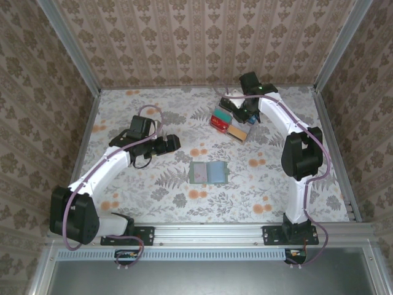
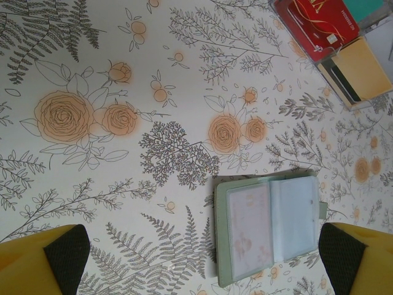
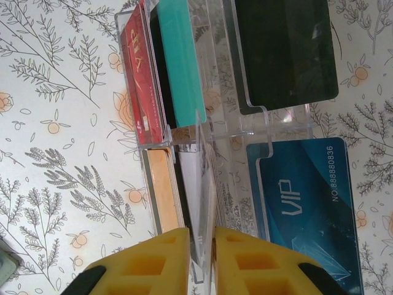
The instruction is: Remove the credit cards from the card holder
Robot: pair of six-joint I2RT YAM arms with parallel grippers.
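Yellow fingers with black mesh pads (image 2: 61, 253) frame the bottom of the left wrist view, one in each corner. The left gripper (image 2: 204, 249) is fully released and hangs over the flower-printed white tablecloth (image 2: 123, 61), touching nothing.

Below that gripper and closer to its right-hand finger lies the sage grey-green folding card holder (image 2: 267, 227). It is spread open flat, with its two pale blue-grey inner pockets facing up. From above, it sits near the middle of the table between the two arms, well apart from the other things.

Further right and toward the back stands a clear acrylic tray with dividers (image 3: 258, 123), which holds the credit cards (image 3: 184, 123). Across its far compartments, left to right in the right wrist view, are a red card with gold lettering, a teal card (image 3: 181, 61) and a black card (image 3: 285, 49). Across the near ones are a tan-orange card (image 3: 161, 190), a thin whitish card (image 3: 198, 190) and a blue card marked VIP (image 3: 304, 196).

Over the tray's near side, the right gripper (image 3: 201, 252) has its yellow fingers drawn almost together. They are closing on the near edge of the whitish card, which stands on edge between the tan-orange and blue cards.
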